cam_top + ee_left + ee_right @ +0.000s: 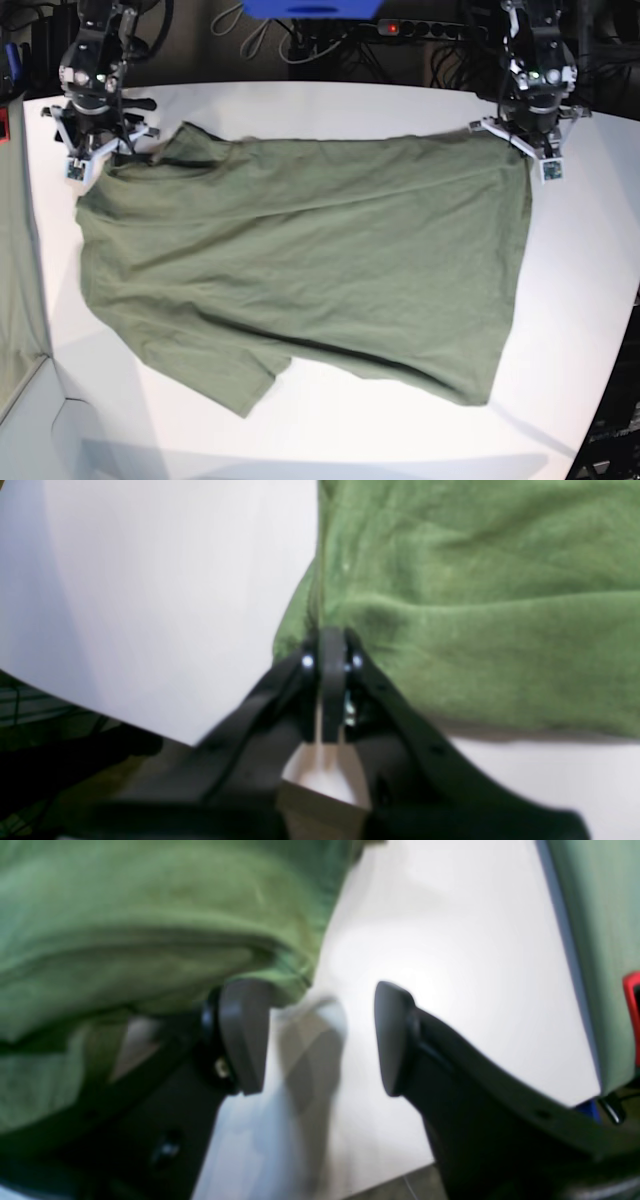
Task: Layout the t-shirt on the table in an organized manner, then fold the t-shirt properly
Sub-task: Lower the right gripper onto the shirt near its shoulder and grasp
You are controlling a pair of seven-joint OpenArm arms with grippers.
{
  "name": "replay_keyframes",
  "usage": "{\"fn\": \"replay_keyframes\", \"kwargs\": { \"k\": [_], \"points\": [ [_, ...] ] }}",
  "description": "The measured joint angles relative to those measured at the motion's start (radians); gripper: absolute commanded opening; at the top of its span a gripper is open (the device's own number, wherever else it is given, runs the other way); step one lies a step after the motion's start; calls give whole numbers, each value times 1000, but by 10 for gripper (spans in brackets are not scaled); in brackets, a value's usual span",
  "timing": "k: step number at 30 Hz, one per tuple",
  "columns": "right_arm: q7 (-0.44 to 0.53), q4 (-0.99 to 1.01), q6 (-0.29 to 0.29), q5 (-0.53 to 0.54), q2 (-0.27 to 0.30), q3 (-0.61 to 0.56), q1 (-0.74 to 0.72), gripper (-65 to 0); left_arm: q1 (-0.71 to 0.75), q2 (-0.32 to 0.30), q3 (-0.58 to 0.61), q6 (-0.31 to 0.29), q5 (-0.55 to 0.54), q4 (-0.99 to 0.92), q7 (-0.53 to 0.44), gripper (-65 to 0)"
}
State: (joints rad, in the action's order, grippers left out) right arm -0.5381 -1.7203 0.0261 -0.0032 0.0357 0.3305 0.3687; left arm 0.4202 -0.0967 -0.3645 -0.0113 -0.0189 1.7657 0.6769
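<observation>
Olive-green short-sleeved cotton t-shirt (300, 260) lies spread across the big matte white table (320, 430), creased in long diagonal folds, one sleeve poking out toward the near edge. Both claws sit at its far edge, one on each corner.

Over to the left gripper (331, 652): its black jaws are pressed tight together, and the wrist view shows green cloth bunched right at the tips, so it has a pinch of the shirt's edge. From that claw the fabric fans away ahead and to one side, while bare white tabletop lies on the other side. In the base view this same claw (545, 150) stands at the shirt's far corner, just where the cloth ends.

Now the right gripper (320, 1035): jaws stand wide apart, nothing between them but white table and a soft shadow. One grey pad (242, 1032) sits against the rim of the green cloth, which drapes over that side of the claw; the other pad (392, 1037) hangs over bare table, clear of the shirt. In the base view that claw (100, 150) hovers at the opposite far corner, by the other sleeve.
</observation>
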Motion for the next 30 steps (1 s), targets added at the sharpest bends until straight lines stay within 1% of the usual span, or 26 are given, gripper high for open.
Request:
{"fn": "replay_keyframes", "kwargs": {
  "k": [4, 9, 13, 14, 16, 18, 20, 21, 24, 30],
  "points": [
    [-1, -1, 1, 3, 0, -43, 9, -314, 0, 0, 0, 0, 0, 0, 0, -646],
    [-1, 0, 0, 3, -2, -43, -5, -314, 0, 0, 0, 0, 0, 0, 0, -646],
    [1, 11, 0, 2, -2, -43, -45, -317, -2, 2, 0, 0, 0, 0, 0, -646],
    [6, 21, 0, 3, -2, -43, -53, -329, -2, 2, 0, 0, 0, 0, 0, -646],
    [4, 43, 0, 3, -1, -43, -59, -381, -2, 2, 0, 0, 0, 0, 0, -646],
    [8, 60, 1, 3, -1, -43, -60, -493, -2, 2, 0, 0, 0, 0, 0, -646],
    [3, 63, 0, 1, 0, -43, -63, -628, -2, 2, 0, 0, 0, 0, 0, -646],
    [2, 62, 0, 3, 0, -43, -66, -650, -2, 2, 0, 0, 0, 0, 0, -646],
    [-16, 26, 2, -1, 0, -43, -62, -650, -2, 2, 0, 0, 0, 1, 0, -646],
    [-13, -176, 2, 2, 0, -43, -71, -650, -2, 0, 0, 0, 5, 7, 0, -646]
  ]
}}
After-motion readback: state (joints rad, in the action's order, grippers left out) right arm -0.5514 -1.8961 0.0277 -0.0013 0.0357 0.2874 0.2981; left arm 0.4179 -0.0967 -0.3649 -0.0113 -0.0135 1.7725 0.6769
